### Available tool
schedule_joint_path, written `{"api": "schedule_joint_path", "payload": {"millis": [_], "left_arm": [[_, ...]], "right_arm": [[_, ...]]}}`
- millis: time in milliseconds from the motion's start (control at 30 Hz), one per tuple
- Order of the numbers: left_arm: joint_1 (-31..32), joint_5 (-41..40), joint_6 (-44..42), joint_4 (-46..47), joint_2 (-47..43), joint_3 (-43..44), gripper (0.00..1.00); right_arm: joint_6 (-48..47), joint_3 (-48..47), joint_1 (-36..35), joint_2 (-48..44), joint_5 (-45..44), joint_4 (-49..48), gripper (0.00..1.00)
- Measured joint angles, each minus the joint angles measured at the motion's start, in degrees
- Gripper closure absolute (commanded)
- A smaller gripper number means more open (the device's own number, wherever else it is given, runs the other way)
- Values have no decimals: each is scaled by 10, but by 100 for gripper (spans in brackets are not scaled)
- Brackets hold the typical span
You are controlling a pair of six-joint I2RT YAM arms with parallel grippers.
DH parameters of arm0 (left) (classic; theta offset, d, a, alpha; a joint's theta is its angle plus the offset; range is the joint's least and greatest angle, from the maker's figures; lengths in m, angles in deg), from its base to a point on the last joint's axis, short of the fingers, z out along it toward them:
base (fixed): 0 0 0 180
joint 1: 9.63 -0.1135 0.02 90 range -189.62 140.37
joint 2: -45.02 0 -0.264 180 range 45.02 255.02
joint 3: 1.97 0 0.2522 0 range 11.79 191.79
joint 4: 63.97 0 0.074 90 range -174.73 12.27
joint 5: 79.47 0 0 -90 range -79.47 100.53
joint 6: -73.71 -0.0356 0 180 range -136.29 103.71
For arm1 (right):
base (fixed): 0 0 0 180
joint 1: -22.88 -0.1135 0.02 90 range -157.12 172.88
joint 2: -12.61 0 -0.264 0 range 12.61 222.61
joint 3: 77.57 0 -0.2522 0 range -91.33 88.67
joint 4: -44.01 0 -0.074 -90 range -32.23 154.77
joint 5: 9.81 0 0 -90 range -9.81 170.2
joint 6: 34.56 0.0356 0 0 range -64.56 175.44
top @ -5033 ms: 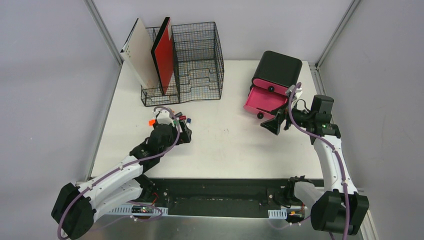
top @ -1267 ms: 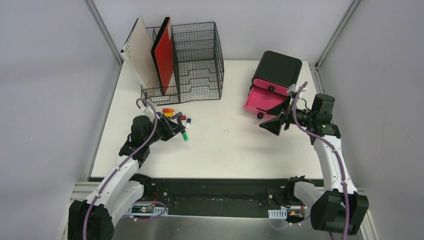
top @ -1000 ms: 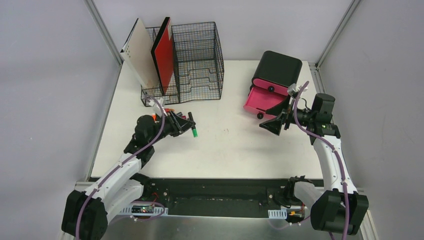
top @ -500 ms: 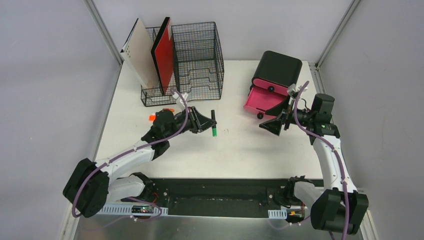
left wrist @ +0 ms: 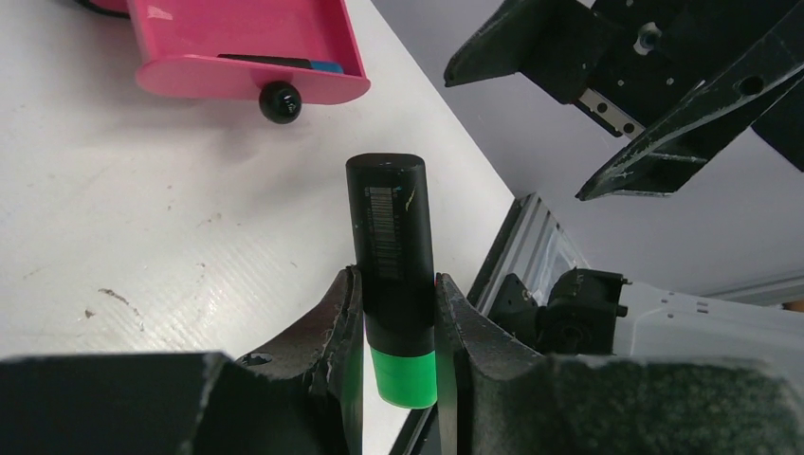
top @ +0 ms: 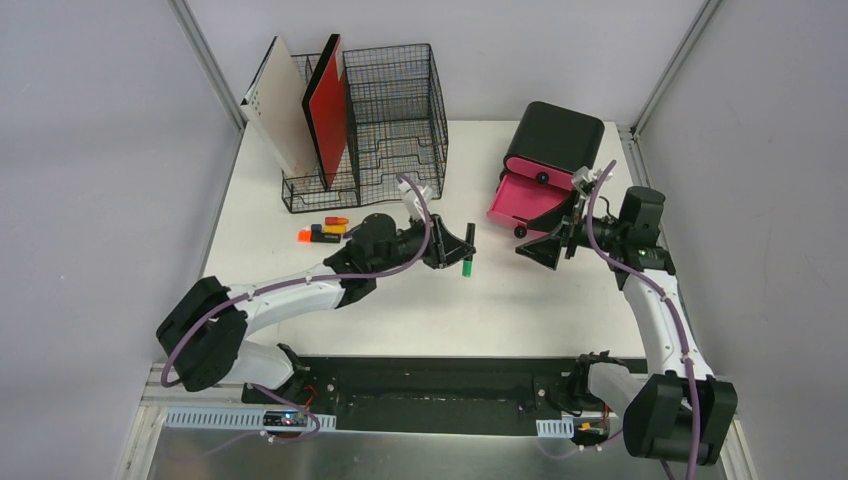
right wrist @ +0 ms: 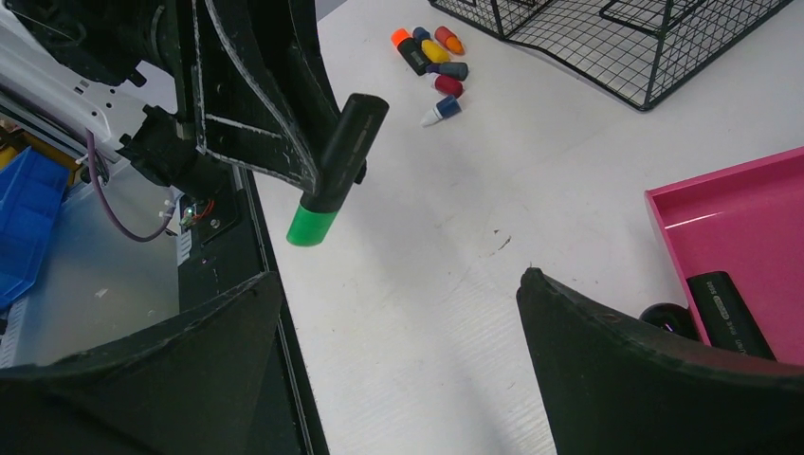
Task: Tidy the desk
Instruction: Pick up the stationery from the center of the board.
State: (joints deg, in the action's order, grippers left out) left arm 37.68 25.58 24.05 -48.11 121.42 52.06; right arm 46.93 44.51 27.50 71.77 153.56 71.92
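A black marker with a green cap (top: 467, 262) hangs above the middle of the white desk (top: 520, 310), cap end down. My left gripper (top: 462, 245) is shut on it. In the left wrist view both fingers press the barrel of the marker (left wrist: 391, 237) just above the cap, and the left gripper (left wrist: 398, 303) points toward the open pink drawer (left wrist: 237, 38). My right gripper (top: 535, 250) hovers open just in front of that drawer (top: 525, 200), with nothing between its fingers. The right wrist view shows the right gripper (right wrist: 398, 277) facing the held marker (right wrist: 339, 161).
Several loose markers (top: 325, 230) lie in a cluster left of centre, near the black wire-mesh organizer (top: 390, 120), which holds a red board and a white board. The black box (top: 555, 135) carries the pink drawer, where a dark marker (right wrist: 730, 308) lies.
My left arm has carried the green-capped marker rightward, from beside the marker cluster to the desk's middle, nearer the pink drawer. The right arm has barely moved and stays open.
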Motion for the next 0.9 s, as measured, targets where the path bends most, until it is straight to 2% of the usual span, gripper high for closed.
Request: {"api": "schedule_joint_path", "payload": {"millis": [300,533,900], "left_arm": [[66,-42,-57,-11,74,75,100],[115,-101,-100,-14,131,118,100],[173,-244,-140,-15,171,156,100]], "right_arm": [[16,1,-10,5,-11,-14,1],[66,24,-13,5,-33,-63,2],[128,28,-19,14,-91,-109,15]]}}
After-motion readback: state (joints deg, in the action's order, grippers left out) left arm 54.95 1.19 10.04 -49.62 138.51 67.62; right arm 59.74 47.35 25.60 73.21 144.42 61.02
